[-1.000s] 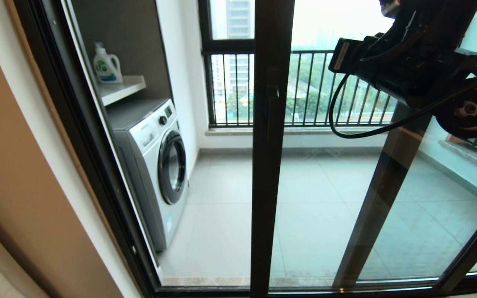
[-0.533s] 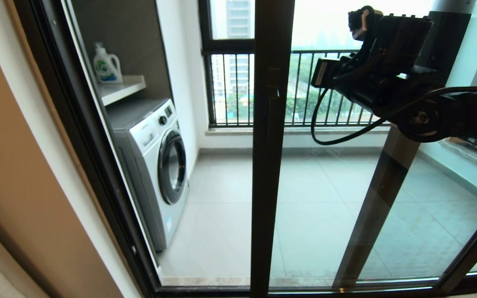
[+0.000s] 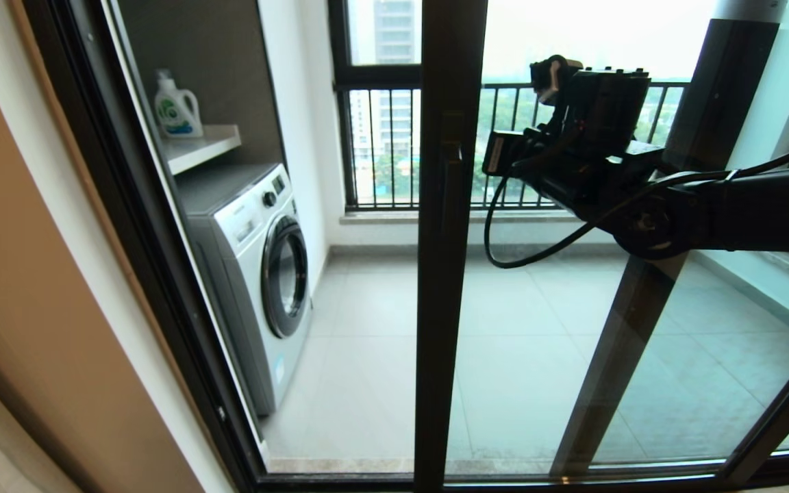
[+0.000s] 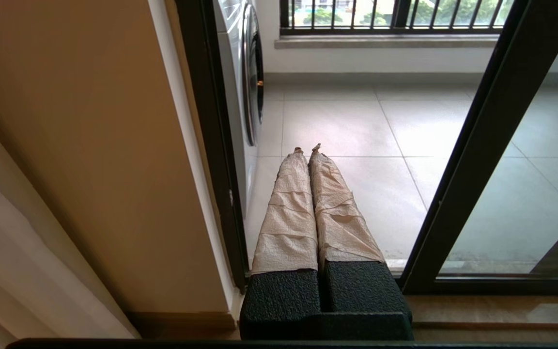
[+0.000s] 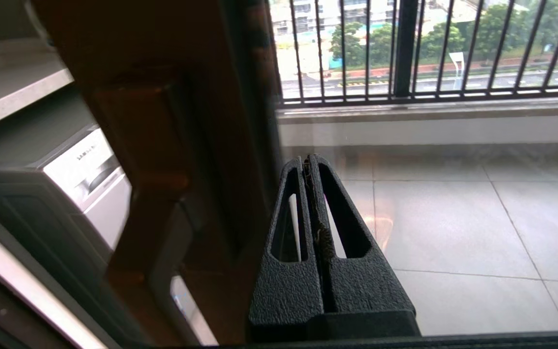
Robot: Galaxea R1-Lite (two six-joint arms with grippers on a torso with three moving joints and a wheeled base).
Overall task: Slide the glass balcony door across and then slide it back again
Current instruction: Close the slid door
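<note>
right tool (image 5: 308,162) pressed together, at 3 o'clock of dark bar handle (image 3: 451,181) | tall dark-framed glass balcony door (image 3: 446,274) likely heavy, stiff; push at handle | left tool (image 4: 307,150) together, parked low

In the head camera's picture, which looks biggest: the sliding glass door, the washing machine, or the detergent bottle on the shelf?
As they look in the head view:
1. glass balcony door, filling much of the picture.
2. washing machine.
3. detergent bottle, smallest by far.
The door is also nearest the camera, which exaggerates its size.
</note>
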